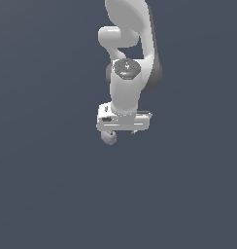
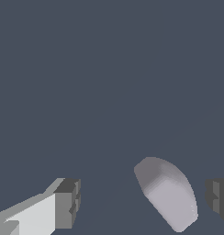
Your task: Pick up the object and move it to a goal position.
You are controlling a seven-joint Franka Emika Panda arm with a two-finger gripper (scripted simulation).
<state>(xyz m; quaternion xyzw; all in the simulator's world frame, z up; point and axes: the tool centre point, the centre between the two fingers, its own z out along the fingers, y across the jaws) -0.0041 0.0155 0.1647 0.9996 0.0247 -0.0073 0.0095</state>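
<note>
The object (image 2: 169,195) is a small pale grey-lilac rounded block lying on the dark floor. In the wrist view it sits between my two fingers, closer to one dark pad (image 2: 218,196) than to the other finger (image 2: 68,203), with a gap on each side. My gripper (image 2: 142,199) is open. In the exterior view the gripper (image 1: 122,132) hangs straight down from the white arm, and the object (image 1: 109,137) shows just under the hand's end on the exterior view's left.
The dark grey-blue floor (image 1: 52,194) fills both views. No goal marker shows in either view.
</note>
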